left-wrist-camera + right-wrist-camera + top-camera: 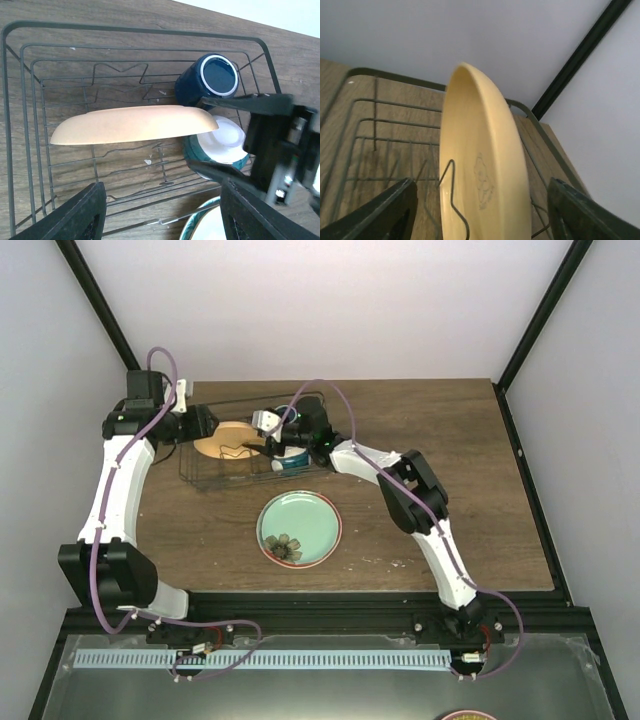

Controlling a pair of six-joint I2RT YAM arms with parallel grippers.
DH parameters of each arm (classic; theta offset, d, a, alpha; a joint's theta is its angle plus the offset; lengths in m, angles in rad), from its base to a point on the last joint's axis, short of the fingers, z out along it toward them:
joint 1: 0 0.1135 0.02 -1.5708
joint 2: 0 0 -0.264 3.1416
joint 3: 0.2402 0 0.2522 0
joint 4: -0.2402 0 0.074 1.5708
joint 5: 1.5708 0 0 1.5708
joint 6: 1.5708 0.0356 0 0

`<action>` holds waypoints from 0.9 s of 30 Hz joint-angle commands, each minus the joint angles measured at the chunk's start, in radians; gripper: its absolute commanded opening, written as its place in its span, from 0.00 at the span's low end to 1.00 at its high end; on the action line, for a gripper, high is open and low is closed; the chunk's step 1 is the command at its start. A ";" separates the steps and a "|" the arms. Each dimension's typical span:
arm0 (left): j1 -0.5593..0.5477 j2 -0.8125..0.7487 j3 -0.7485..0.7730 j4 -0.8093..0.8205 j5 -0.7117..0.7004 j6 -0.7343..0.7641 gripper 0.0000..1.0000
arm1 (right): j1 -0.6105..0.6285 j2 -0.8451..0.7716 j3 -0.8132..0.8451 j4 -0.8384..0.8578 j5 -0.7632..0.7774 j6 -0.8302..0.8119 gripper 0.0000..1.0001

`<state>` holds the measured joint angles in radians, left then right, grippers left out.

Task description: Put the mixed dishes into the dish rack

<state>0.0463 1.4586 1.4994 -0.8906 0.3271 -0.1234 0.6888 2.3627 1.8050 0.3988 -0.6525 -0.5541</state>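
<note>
The orange-yellow plate (226,443) stands on edge in the wire dish rack (200,480). In the left wrist view the plate (135,124) shows edge-on, with the dark blue mug (207,80) and the white-and-teal bowl (220,145) at its right end, all inside the rack (15,125). My right gripper (485,215) is open, with one jaw on each side of the plate (485,160) and apart from it. My left gripper (162,215) is open and empty above the rack's left end. The mint-green plate (299,528) with the red edge lies flat on the table in front of the rack.
The rack stands at the back left of the wooden table (440,440). Black frame posts (545,310) rise at the back corners. A black rail (330,600) runs along the table's near edge.
</note>
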 commanded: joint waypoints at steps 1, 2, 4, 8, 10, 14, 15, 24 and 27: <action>0.006 -0.008 -0.017 0.019 0.026 0.006 0.63 | 0.032 -0.203 -0.118 -0.022 -0.005 -0.070 0.80; 0.006 -0.012 -0.023 0.020 0.029 0.008 0.63 | 0.033 -0.250 -0.166 -0.022 0.001 -0.079 0.86; 0.007 -0.024 -0.040 0.027 0.043 0.009 0.63 | 0.034 -0.341 -0.263 -0.032 0.023 -0.091 0.92; 0.004 -0.075 -0.105 0.046 0.136 0.031 0.60 | 0.034 -0.510 -0.401 -0.083 0.172 -0.035 0.95; -0.003 -0.104 -0.131 0.038 0.182 0.049 0.55 | 0.033 -0.571 -0.428 -0.138 0.275 0.036 0.95; -0.055 -0.140 -0.164 -0.034 0.188 0.094 0.52 | 0.026 -0.619 -0.391 -0.303 0.469 0.195 0.97; -0.079 -0.140 -0.169 -0.061 0.176 0.104 0.52 | 0.019 -0.617 -0.369 -0.351 0.496 0.239 0.97; -0.256 -0.094 -0.267 -0.155 0.100 0.113 0.49 | -0.168 -0.634 -0.290 -0.587 0.545 0.717 0.89; -0.275 -0.057 -0.283 -0.160 0.086 0.114 0.48 | -0.205 -0.601 -0.225 -0.755 0.583 0.745 0.64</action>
<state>-0.2096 1.3602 1.2381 -1.0218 0.4416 -0.0216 0.5350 1.7489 1.4685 -0.1287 -0.1432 0.0235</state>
